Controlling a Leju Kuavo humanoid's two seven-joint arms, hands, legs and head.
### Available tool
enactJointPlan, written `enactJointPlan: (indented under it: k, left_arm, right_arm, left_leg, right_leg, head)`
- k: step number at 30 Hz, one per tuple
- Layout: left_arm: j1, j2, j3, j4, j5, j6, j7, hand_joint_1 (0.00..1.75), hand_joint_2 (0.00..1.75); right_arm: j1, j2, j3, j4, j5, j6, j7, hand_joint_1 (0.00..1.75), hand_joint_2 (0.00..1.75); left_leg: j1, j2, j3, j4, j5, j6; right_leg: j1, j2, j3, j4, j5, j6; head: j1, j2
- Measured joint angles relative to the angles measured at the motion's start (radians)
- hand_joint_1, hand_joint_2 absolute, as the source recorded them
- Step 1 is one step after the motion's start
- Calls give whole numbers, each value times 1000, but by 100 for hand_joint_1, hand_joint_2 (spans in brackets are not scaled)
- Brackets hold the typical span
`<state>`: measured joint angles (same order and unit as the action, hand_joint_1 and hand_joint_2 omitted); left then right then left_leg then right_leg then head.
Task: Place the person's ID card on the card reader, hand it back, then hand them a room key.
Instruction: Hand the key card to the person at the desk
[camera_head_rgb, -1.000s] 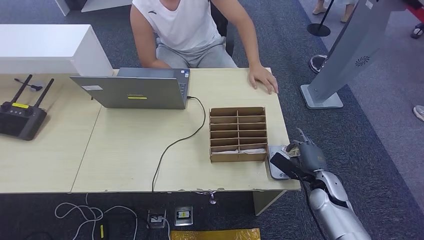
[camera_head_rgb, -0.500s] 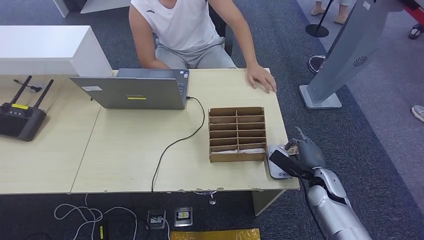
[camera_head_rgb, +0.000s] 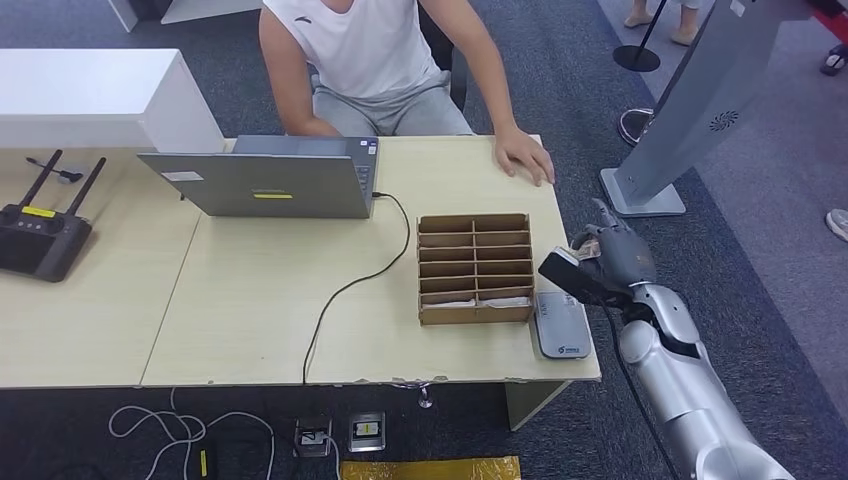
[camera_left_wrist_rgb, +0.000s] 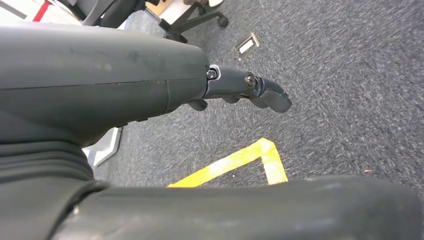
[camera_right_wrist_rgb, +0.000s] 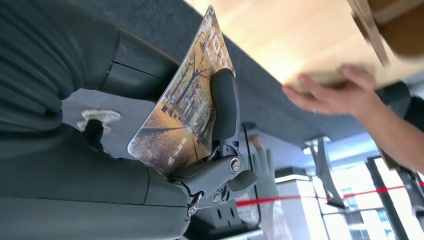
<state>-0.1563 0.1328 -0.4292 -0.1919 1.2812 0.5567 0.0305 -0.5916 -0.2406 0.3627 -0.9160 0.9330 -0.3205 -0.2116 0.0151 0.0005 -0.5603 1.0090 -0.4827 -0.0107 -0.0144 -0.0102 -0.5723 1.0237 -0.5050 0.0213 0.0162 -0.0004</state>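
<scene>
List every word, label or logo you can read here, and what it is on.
None can be read.
ID card: small white characters near one corner, blurred.
Laptop: yellow and white stickers, too small.
Card reader: blue mark, too small.
Remote controller: yellow label, too small.

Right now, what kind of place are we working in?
Probably a mock hotel check-in desk in an office or lab: a card reader, a cardboard slot organizer on the table, a laptop, and grey carpet.

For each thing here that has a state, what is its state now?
ID card: held by the right hand, off the table.
Card reader: on the table, nothing on it.
Laptop: lid open, cable plugged in.
Left hand: holds nothing, above the floor.
Person's hand: flat on the table.
</scene>
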Motion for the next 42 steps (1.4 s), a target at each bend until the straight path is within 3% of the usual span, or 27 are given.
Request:
enactJointPlan:
  k: [13,27,42]
  left_arm:
    - [0,-1,0,0,-25,-10,-7,0,0]
    - [-1,1,-1,0,-56,-20,-9,0,0]
    - [-11,12,-3,0,-67,-25,18,0,0]
  right_arm:
    - [-273,21,5,-2,130,-45,-58,175,175]
    - [-531,158,62,170,199,-119,-91,175,175]
    - [-635,270,97,362,229,-89,-90,175,175]
  left_leg:
    - [0,-1,-3,0,0,0]
    - [0,-2,-4,0,0,0]
    - [1,-2,-5,0,0,0]
  right_leg:
    - [0,0,-1,1,0,0]
    - [1,-1,-3,1,0,0]
    - [1,-1,-4,1,0,-1]
  head:
    - [0,0]
    - [0,0]
    - [0,0]
